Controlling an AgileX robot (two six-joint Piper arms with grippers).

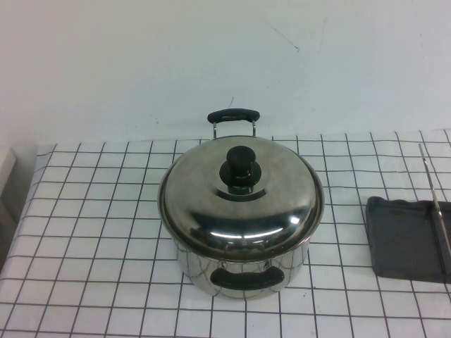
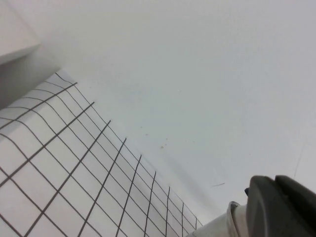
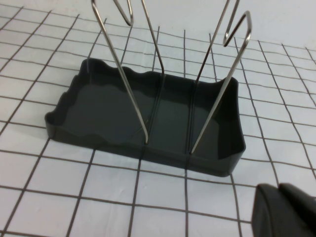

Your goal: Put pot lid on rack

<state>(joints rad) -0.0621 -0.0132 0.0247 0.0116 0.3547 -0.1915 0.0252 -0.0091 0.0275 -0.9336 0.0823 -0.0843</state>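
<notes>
The pot lid (image 1: 211, 204), domed polished steel with a black knob (image 1: 240, 166), sits closed on the steel pot (image 1: 192, 264) at the middle of the table. The rack (image 1: 402, 239), a dark grey tray with thin upright wire rods (image 1: 437, 204), stands at the right edge. It fills the right wrist view (image 3: 148, 148), with nothing in it. My right gripper (image 3: 279, 190) is shut and empty, hovering a little short of the rack's near corner. My left gripper (image 2: 274, 183) is shut and empty, facing the wall at the table's left. Neither gripper shows in the high view.
The pot has two black loop handles, one at the back (image 1: 233, 115) and one at the front (image 1: 246, 279). A white checked cloth (image 1: 91, 232) covers the table. A white wall (image 1: 141, 63) runs close behind. A pale ledge (image 1: 5, 165) stands at the far left.
</notes>
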